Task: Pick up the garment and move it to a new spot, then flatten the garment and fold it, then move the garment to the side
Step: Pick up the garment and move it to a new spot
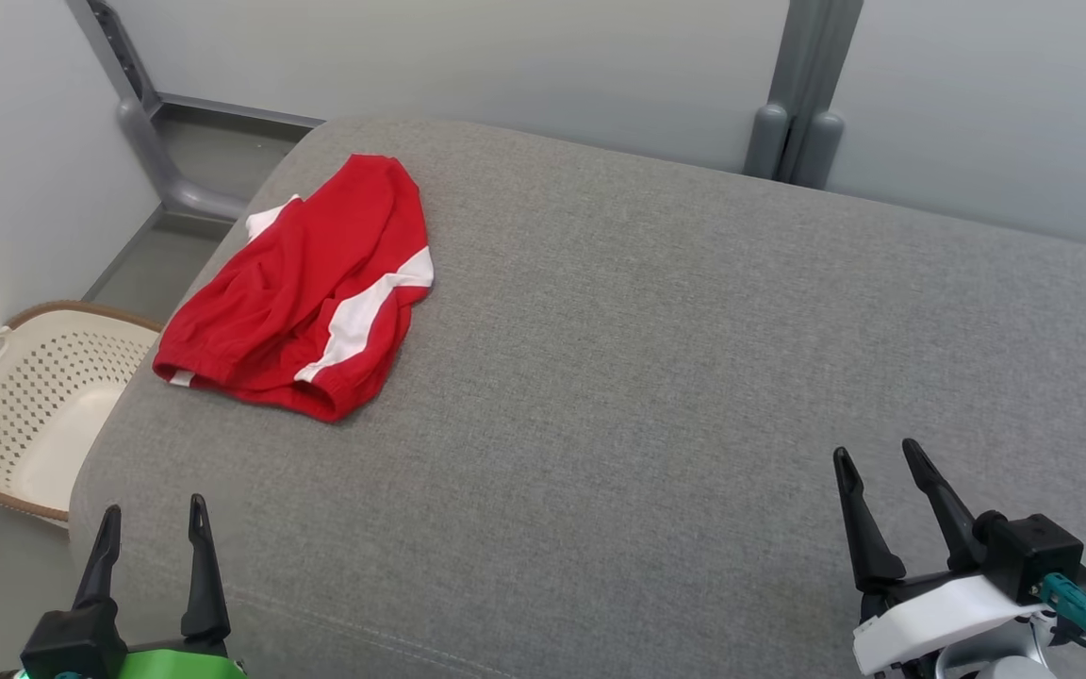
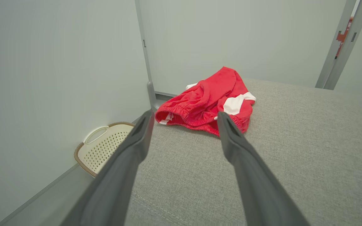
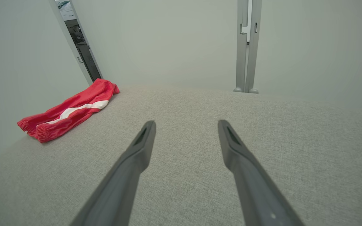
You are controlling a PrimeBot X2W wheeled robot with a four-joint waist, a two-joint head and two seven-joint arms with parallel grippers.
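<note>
Under both sets of jaws was grey cushion (image 1: 656, 377); left gripper (image 1: 154, 505) and right gripper (image 1: 877, 450) gaped wide, holding nothing. Ahead of the left jaws, well apart, sat the crumpled red garment (image 1: 303, 292) by the cushion's edge, folds hiding its shape. Beyond that edge, a basket (image 1: 34, 405), partly cut off.

A crumpled red fabric garment with white side stripes (image 1: 303, 292) lies bunched near the far left corner of a grey upholstered surface (image 1: 656, 377), elastic hems facing forward.
</note>
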